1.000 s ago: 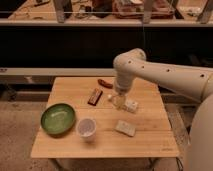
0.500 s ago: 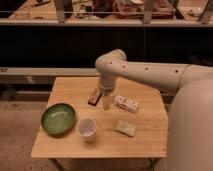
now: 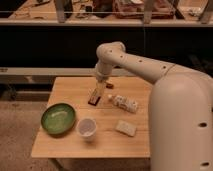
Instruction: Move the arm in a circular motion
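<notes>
The cream-white arm (image 3: 150, 70) reaches in from the lower right over the wooden table (image 3: 70, 145). Its bulbous joint (image 3: 111, 52) sits above the table's back edge, and the last segment points down from it. The gripper (image 3: 100, 81) hangs at the end, well above the table, by a dark brown snack bar (image 3: 93, 97) near the table's back middle. It holds nothing that I can see.
On the table are a green bowl (image 3: 58, 118) at the left, a white cup (image 3: 87, 127) beside it, a white bottle (image 3: 124, 103) lying on its side, a pale packet (image 3: 126, 128), and a red item (image 3: 109, 85) partly hidden behind the arm. A dark counter (image 3: 50, 45) runs behind.
The arm has swung left across the table's back, from over the white bottle to over the snack bar. Its thick segment now fills more of the right side.
</notes>
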### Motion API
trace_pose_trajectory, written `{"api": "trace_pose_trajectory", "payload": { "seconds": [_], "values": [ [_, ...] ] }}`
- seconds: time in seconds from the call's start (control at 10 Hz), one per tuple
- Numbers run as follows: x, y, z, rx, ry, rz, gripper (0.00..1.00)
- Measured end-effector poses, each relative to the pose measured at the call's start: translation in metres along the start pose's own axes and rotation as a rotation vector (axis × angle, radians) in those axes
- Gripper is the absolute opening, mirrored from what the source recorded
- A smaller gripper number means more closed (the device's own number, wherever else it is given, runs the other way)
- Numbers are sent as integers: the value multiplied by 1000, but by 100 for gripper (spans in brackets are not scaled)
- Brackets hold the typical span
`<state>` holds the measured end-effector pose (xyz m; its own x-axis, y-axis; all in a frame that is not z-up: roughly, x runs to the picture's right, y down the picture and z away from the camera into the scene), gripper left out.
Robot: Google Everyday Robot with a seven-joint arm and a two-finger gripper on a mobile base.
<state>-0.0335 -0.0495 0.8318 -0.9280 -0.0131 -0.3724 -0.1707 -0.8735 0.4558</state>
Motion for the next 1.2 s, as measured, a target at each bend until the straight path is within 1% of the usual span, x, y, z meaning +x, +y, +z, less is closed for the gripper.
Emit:
{"api": "trace_pose_trajectory", "payload": {
  "seconds": [0.2,0.3,0.4,0.5,0.6,0.7,0.8,0.9,1.0,1.1,1.2],
  "values": [
    [-36,17,-4,-17,-17,45,80],
    [-70,21,-11,-21,-40,94,80],
    [-99,17,-18,-8,-67,136,80],
    [-121,11,-24,4,-86,173,80],
    [-146,-2,-34,24,-106,216,80],
    [-175,-26,-49,47,-131,266,80],
    [-189,-41,-57,55,-143,289,80],
    [-203,-65,-66,67,-157,313,80],
    [-213,-96,-73,74,-174,325,80],
    [-214,-113,-77,76,-185,322,80],
    [-210,-140,-78,79,-205,303,80]
  ]
}}
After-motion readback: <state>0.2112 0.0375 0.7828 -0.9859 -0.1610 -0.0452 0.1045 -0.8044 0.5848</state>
